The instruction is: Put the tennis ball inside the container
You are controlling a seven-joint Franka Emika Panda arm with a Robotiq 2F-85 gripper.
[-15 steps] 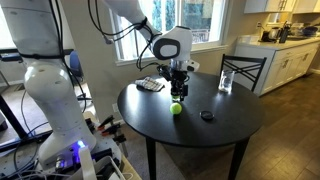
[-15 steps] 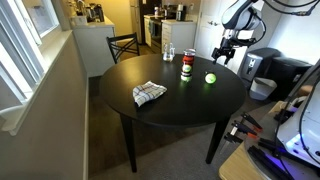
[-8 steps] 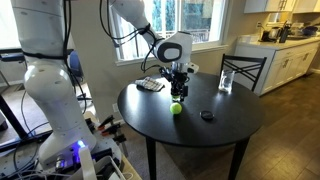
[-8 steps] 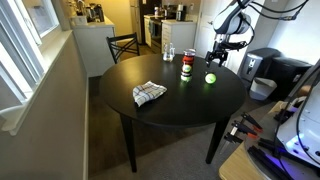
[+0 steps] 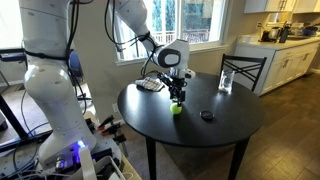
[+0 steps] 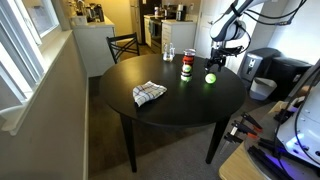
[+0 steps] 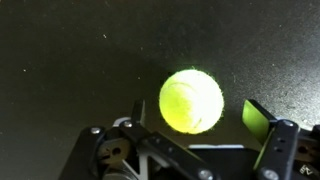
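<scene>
The tennis ball (image 5: pixel 176 109) is a fuzzy yellow-green ball lying on the round dark table (image 5: pixel 215 135); it also shows in an exterior view (image 6: pixel 210 77). My gripper (image 5: pixel 176 96) hangs just above it, fingers pointing down, also seen in an exterior view (image 6: pixel 213 64). In the wrist view the ball (image 7: pixel 191 100) sits between the spread fingers of the gripper (image 7: pixel 198 116), which is open and not touching it. The container (image 6: pixel 186 66), a narrow see-through canister with a reddish rim, stands upright on the table beside the ball.
A clear drinking glass (image 5: pixel 226 80) stands near the table's far edge. A checked cloth (image 6: pixel 149 93) lies on the table. A small black disc (image 5: pixel 206 115) lies near the ball. A chair (image 5: pixel 245 68) stands behind the table.
My gripper has come down toward the tennis ball and now sits just above it. The ball and the container have not moved.
</scene>
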